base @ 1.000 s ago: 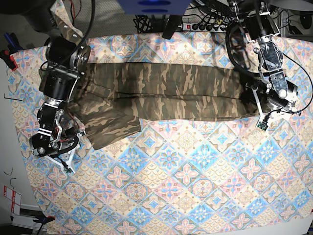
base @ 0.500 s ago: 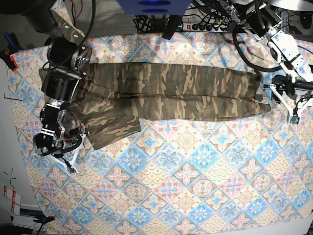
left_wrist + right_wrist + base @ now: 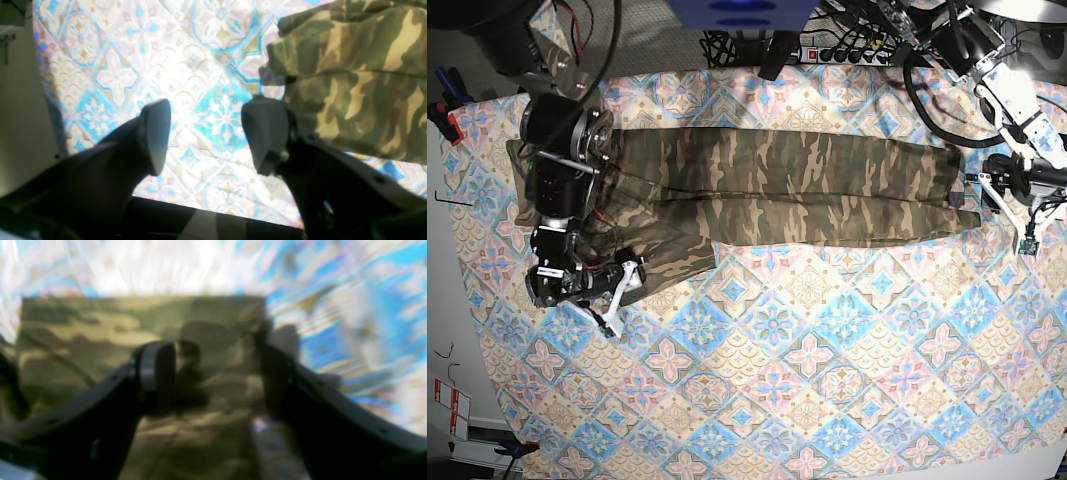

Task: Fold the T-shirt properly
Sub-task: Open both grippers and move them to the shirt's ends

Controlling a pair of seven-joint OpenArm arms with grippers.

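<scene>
Here, at the left of the base view, the right gripper hovers over a sleeve, jaws apart and empty. The T-shirt lies as a long folded band across the tablecloth. The left gripper sits just off its far end, jaws parted, gripping nothing.

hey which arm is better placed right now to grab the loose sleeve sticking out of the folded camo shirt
The right arm, probably. Its right gripper hangs open right at the sleeve flap of the T-shirt, with camouflage cloth between its jaws in the wrist view. The left gripper is open over bare tablecloth off the shirt's far end.
</scene>
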